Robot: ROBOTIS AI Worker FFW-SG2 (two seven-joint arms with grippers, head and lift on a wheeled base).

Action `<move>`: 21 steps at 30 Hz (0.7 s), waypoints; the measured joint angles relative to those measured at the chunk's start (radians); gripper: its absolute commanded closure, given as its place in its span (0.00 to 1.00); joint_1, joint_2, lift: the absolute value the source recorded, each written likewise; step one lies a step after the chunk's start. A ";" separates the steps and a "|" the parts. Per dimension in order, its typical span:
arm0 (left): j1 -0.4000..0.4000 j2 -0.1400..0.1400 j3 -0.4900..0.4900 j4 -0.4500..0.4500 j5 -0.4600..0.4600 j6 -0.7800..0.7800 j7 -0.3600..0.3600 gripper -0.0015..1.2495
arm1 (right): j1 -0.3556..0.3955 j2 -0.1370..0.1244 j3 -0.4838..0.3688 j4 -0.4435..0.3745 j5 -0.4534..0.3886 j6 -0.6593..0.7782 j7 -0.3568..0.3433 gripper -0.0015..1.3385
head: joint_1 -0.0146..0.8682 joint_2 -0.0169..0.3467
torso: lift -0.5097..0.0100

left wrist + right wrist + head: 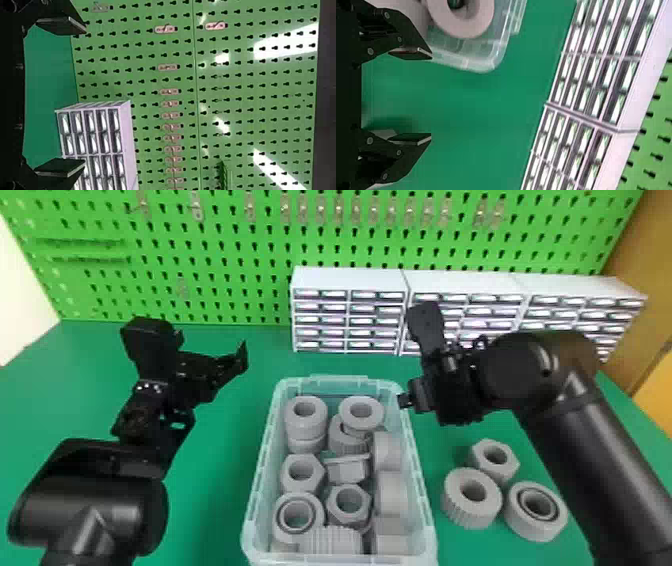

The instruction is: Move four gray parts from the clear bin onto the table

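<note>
Right pincer (431, 96) stood half open, centre right | left pincer (85, 96) wide, left | three gray parts (469, 516) lay on tabletop (215, 490), lower right; others (306, 429) in clear bin (264, 460), lower centre | fourth pick needed centred descent, square closure.

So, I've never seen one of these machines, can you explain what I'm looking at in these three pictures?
It is a robot with two black arms. One picture looks down from its head; the other two come from its wrists, shown turned sideways. On the green table stands a clear bin with gray parts inside, and three more gray parts lie outside it, to the robot's right. Behind are small drawer cabinets and a green pegboard. The left gripper and right gripper are open, holding nothing.
</note>
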 measured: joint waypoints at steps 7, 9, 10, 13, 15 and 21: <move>-0.004 0.000 -0.004 0.001 0.000 0.005 0.000 0.09 | -0.011 0.031 0.029 0.017 -0.020 -0.005 0.000 0.39 | 0.79 0.12 | 0.89; -0.004 0.000 -0.005 0.001 0.000 0.006 0.000 0.09 | -0.014 0.037 0.032 0.027 -0.036 -0.006 0.000 0.39 | 0.79 0.12 | 0.89; -0.005 0.000 -0.005 0.001 0.000 0.006 0.000 0.09 | -0.016 0.040 0.034 0.033 -0.045 -0.008 0.000 0.39 | 0.79 0.12 | 0.89; -0.006 0.000 -0.006 0.002 0.000 0.007 0.000 0.09 | -0.017 0.046 0.041 0.042 -0.061 -0.013 0.000 0.39 | 0.79 0.12 | 0.89; -0.006 0.000 -0.006 0.003 0.000 0.007 0.000 0.09 | -0.017 0.051 0.051 0.051 -0.069 -0.017 0.000 0.39 | 0.79 0.12 | 0.89; -0.006 0.000 -0.007 0.003 0.000 0.007 0.000 0.09 | -0.021 0.060 0.075 0.087 -0.089 -0.032 0.000 0.39 | 0.79 0.12 | 0.89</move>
